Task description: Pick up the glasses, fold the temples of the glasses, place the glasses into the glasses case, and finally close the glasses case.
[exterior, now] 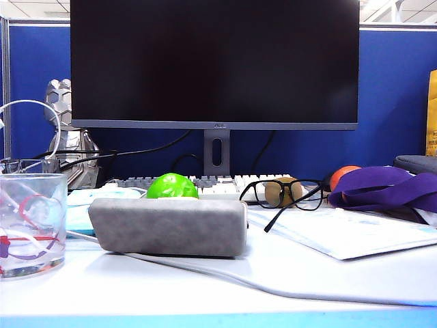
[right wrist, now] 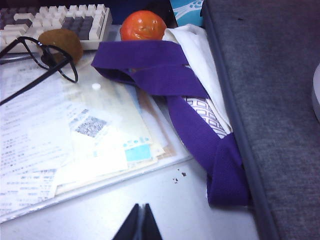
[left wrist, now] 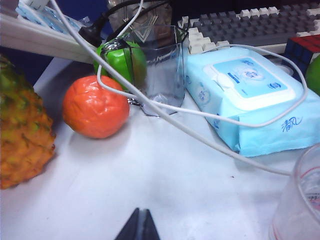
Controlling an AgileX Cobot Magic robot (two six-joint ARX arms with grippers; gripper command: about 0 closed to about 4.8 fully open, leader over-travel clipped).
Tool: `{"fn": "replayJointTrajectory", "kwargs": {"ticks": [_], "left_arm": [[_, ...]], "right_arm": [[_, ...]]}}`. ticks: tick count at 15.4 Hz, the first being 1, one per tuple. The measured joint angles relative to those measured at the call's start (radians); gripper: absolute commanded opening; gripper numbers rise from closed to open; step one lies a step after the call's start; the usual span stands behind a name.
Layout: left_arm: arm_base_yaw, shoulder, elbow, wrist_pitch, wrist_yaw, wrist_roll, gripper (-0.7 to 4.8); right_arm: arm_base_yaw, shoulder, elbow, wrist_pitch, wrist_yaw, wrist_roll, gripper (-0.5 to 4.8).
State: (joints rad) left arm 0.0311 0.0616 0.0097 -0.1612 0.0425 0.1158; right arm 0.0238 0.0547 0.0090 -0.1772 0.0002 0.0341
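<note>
The grey felt glasses case (exterior: 168,226) lies open on the white table, left of centre. The black-framed glasses (exterior: 283,194) stand to its right on a stack of papers, temples unfolded; one temple (exterior: 281,214) slants down toward the front. In the right wrist view the glasses (right wrist: 47,57) show partly, with a temple stretched over the papers. My left gripper (left wrist: 139,212) hovers shut over bare table, nothing in it. My right gripper (right wrist: 140,207) is shut too, empty, near the papers' edge. Neither gripper shows in the exterior view.
A clear cup (exterior: 31,224) stands front left, a green ball (exterior: 172,186) behind the case, a keyboard (exterior: 205,182) and monitor (exterior: 214,63) at the back. A purple cloth bundle (right wrist: 170,75), an orange ball (right wrist: 143,25), a wipes pack (left wrist: 250,100) and white cables (left wrist: 165,117) lie around.
</note>
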Motion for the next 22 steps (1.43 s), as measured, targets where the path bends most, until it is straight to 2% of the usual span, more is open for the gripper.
{"fn": "replayJointTrajectory", "kwargs": {"ticks": [8, 10, 12, 15, 19, 22], "left_arm": [[0.000, 0.000, -0.001, 0.011, 0.000, 0.000, -0.05], [0.000, 0.001, 0.023, 0.214, -0.016, -0.010, -0.05], [0.000, -0.001, 0.135, 0.346, -0.134, -0.073, -0.05], [0.000, 0.067, 0.248, 0.313, -0.159, -0.126, -0.05], [0.000, 0.358, 0.554, 0.315, -0.222, -0.129, -0.05], [0.000, 0.557, 0.800, 0.163, -0.214, -0.144, -0.05]], "right_arm": [[0.000, -0.004, 0.009, 0.047, -0.003, 0.000, -0.06], [0.000, -0.004, 0.117, 0.061, 0.004, 0.019, -0.06], [0.000, -0.004, 0.230, 0.082, 0.043, 0.023, -0.06], [0.000, 0.073, 0.394, 0.074, 0.094, 0.025, -0.06], [0.001, 0.460, 0.774, 0.028, 0.080, 0.031, -0.06], [0.002, 0.739, 1.096, -0.086, 0.043, 0.041, -0.06]]}}
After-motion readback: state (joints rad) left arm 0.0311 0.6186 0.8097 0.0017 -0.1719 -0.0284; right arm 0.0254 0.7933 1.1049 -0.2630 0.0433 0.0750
